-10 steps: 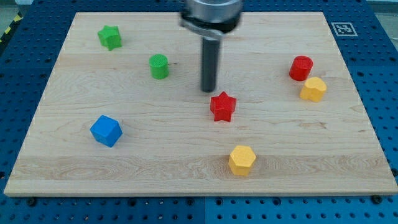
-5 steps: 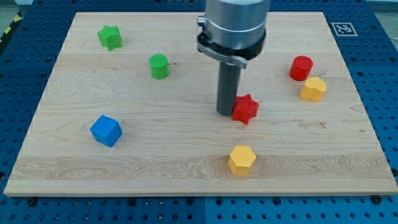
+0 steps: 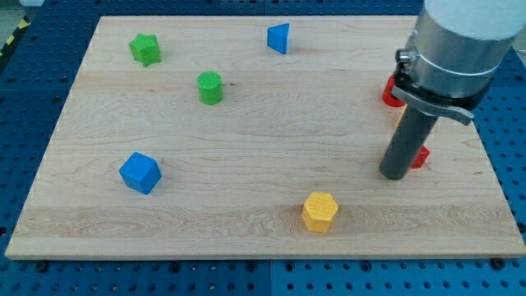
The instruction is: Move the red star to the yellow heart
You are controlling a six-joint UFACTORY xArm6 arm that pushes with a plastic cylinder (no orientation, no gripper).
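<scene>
My tip (image 3: 394, 175) rests on the board near the view's right edge. The red star (image 3: 422, 157) shows only as a small red sliver just right of the rod's lower end, touching or nearly touching it. The yellow heart is almost wholly hidden behind the rod and the arm body, at about the rod's upper part. A red cylinder (image 3: 389, 92) peeks out on the left of the arm body, above the tip.
On the wooden board (image 3: 246, 131) are a yellow hexagon (image 3: 320, 211) at the view's bottom, left of the tip, a blue cube (image 3: 140, 173) at the left, a green cylinder (image 3: 210, 87), a green star (image 3: 145, 49) and a blue triangular block (image 3: 279, 38) at the top.
The rod has swept to the view's right, pushing the red star from the board's middle towards the yellow heart. The arm now covers the heart; the blue triangular block has come into view.
</scene>
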